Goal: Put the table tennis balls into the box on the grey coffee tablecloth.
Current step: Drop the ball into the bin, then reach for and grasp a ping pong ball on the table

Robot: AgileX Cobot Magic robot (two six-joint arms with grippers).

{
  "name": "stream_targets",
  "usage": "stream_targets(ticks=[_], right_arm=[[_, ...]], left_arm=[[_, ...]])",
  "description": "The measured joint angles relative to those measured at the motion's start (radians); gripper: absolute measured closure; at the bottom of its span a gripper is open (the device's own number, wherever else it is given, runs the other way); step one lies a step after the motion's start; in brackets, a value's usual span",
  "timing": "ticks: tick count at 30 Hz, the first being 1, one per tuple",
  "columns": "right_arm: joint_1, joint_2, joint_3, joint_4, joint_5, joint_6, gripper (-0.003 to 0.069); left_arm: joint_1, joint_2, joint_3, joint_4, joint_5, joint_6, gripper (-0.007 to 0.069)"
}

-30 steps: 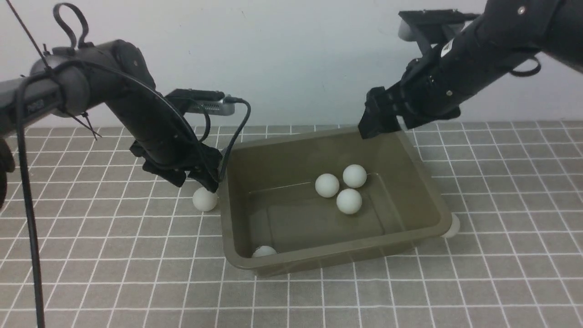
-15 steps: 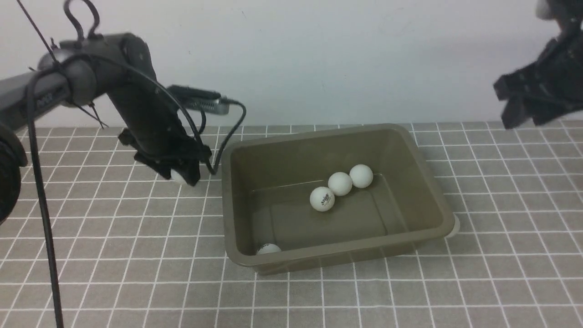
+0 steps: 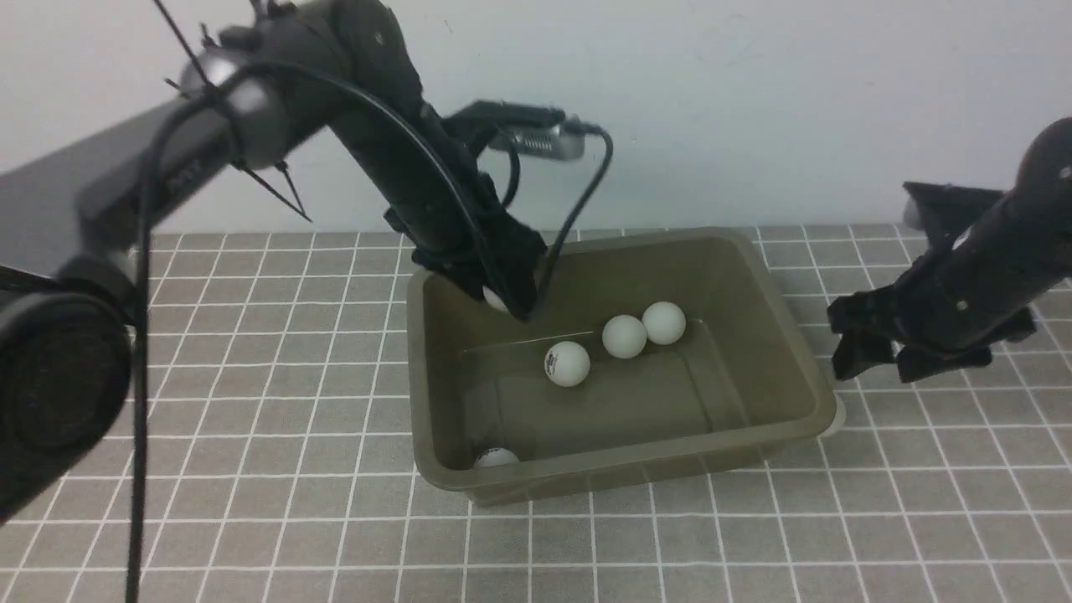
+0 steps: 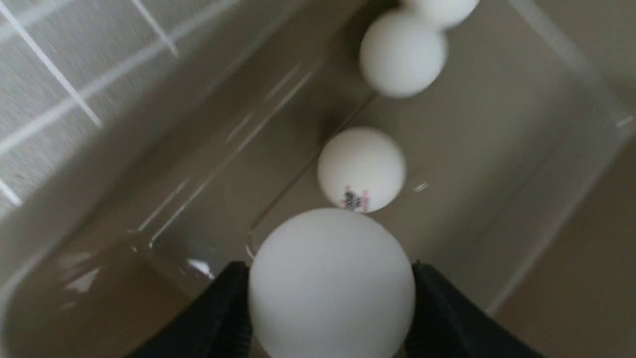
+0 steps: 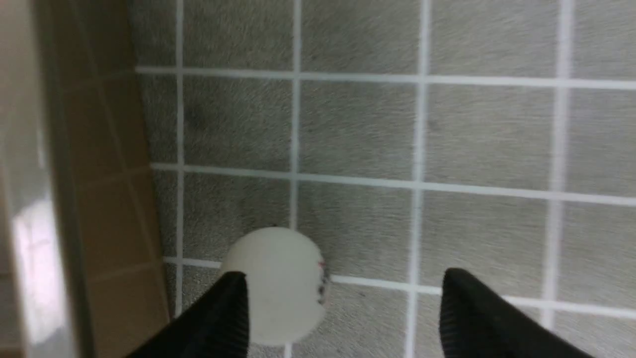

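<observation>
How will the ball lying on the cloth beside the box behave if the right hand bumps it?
The ball is a smooth sphere on flat tablecloth, so a bump would probably send it rolling. It sits off-centre by one finger of the open right hand, so closing may squirt it sideways, toward the box wall.

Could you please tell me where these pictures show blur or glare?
Front view: even, soft light, fairly sharp. Left wrist view: the gripped ball looks soft, and glare streaks the box floor. Right wrist view: the tablecloth grid lines are smeared, and the box rim glares white.
</observation>
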Motion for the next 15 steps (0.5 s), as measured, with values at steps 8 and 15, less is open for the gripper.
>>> stream_targets(ticks=[8,15], right_arm=[[0.073,0.048,0.002,0.009,-0.031,-0.054,0.0122],[0.074,0.112,0.002,0.0,-0.062,-0.056,0.0163]], left_arm=[[-0.007,0.053,-0.015,0.206,0.033,-0.117,0.0104],[-0.006,0.049,-0.129,0.277,0.047,-0.164,0.0111]])
